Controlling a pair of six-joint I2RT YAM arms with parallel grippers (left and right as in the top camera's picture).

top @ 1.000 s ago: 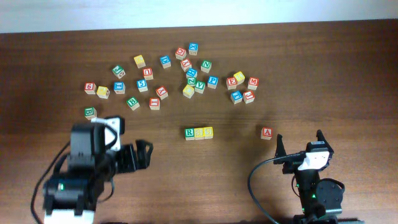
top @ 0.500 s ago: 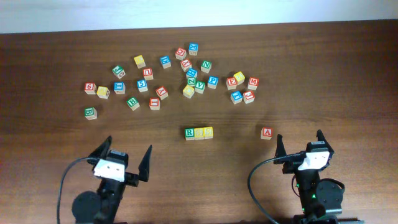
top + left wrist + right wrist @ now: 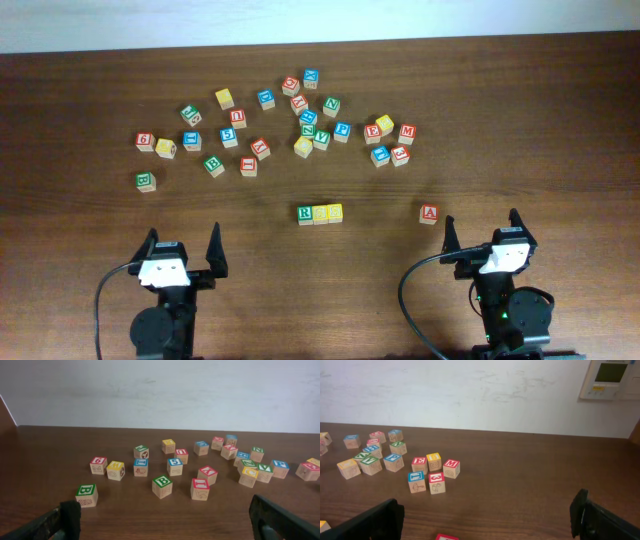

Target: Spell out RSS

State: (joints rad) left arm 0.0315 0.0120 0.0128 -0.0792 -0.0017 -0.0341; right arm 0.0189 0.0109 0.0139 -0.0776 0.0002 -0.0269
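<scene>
Left tool has drawn back, spread wide, from RSS.

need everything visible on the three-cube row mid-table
The row is three small wood-looking cubes flush side by side in a straight left-to-right line on the brown table, seen whole only from overhead. The left cube shows a white R on a green top; the middle cube and right cube have yellow tops, letters too small to read. It sits apart, nearer the arms than the scattered cubes, a red A cube off to its right. Both arms' jaws are clear of it.
</scene>
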